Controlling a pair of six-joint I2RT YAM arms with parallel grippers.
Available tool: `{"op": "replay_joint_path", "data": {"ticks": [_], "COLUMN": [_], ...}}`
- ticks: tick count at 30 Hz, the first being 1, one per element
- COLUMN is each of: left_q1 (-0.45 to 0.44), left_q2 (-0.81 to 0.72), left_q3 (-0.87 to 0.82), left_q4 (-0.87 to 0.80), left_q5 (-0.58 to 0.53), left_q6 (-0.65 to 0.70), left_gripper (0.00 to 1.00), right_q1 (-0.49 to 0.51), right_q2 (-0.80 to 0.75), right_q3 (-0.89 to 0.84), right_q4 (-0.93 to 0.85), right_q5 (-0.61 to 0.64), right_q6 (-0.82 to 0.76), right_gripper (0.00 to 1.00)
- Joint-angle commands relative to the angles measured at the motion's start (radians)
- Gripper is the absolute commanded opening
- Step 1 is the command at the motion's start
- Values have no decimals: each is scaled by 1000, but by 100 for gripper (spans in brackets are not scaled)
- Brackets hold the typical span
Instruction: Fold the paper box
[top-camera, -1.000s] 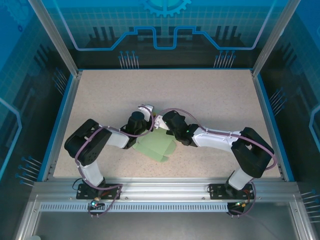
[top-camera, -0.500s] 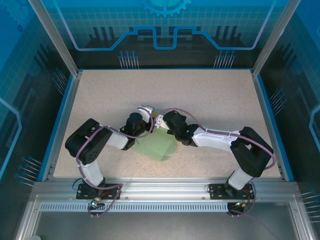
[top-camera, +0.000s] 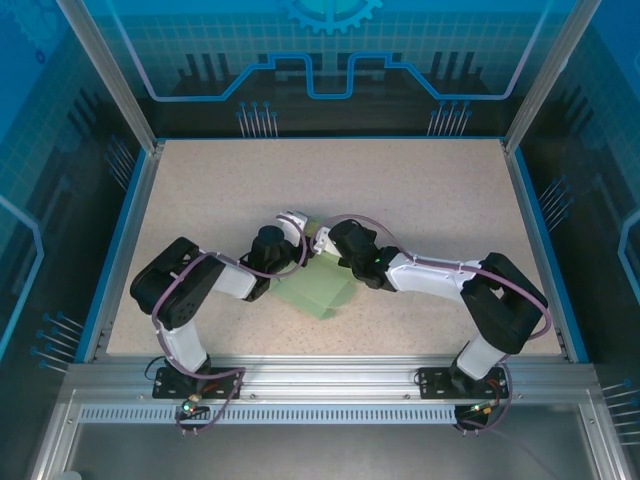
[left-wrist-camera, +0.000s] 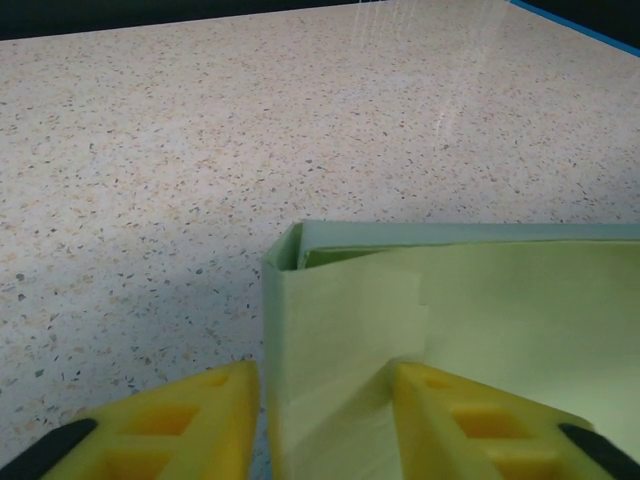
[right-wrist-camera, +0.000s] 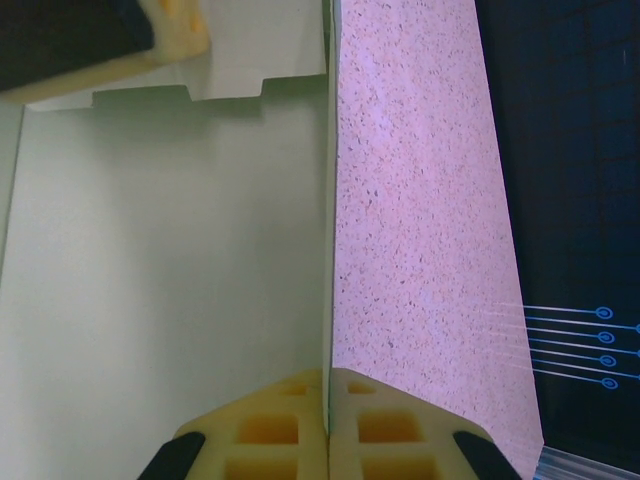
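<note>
The paper box (top-camera: 315, 292) is pale mint-green and lies partly folded at mid-table between the two arms. My left gripper (top-camera: 296, 222) is at its far left corner. In the left wrist view the box corner (left-wrist-camera: 340, 310) stands up between the yellow fingers (left-wrist-camera: 170, 420), and the left gripper (left-wrist-camera: 325, 400) is open astride it. My right gripper (top-camera: 322, 240) meets the box from the right. In the right wrist view the right gripper (right-wrist-camera: 329, 385) is shut on a thin upright edge of the box (right-wrist-camera: 170, 250).
Speckled tabletop (top-camera: 400, 190) stretches behind the box, bounded by blue rails (top-camera: 527, 230) and the metal frame. The left gripper's finger (right-wrist-camera: 100, 40) shows at the top left of the right wrist view, close over a notched flap.
The left gripper's jaws have parted from nearly shut. The box has shifted slightly to the right, and its rounded flaps near the front still stick out. The right gripper keeps its hold.
</note>
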Motion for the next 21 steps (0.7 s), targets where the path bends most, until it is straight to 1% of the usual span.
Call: {"op": "replay_joint_path", "data": {"ticks": [1, 5, 8, 12, 15, 21], "left_q1": [-5, 5, 33, 48, 51, 58], "left_q2": [-23, -22, -14, 10, 28, 61], "left_q3": [-10, -10, -4, 35, 59, 97], "left_q4": [-12, -49, -69, -112, -109, -105], "left_q5": [34, 38, 84, 136, 166, 208], "left_q6": [4, -8, -34, -40, -42, -48], "left_gripper": [43, 42, 37, 36, 35, 28], "right_q1": [-10, -13, -15, -19, -23, -22], "right_q2": [-40, -50, -60, -74, -72, -47], "right_q3": [-11, -14, -20, -47, -50, -60], "right_q4": [-20, -21, -19, -5, -11, 6], "right_q5": [11, 13, 0, -35, -51, -43], "right_q6": [3, 1, -6, -38, -51, -84], "right_gripper": [2, 1, 1, 1, 1, 1]}}
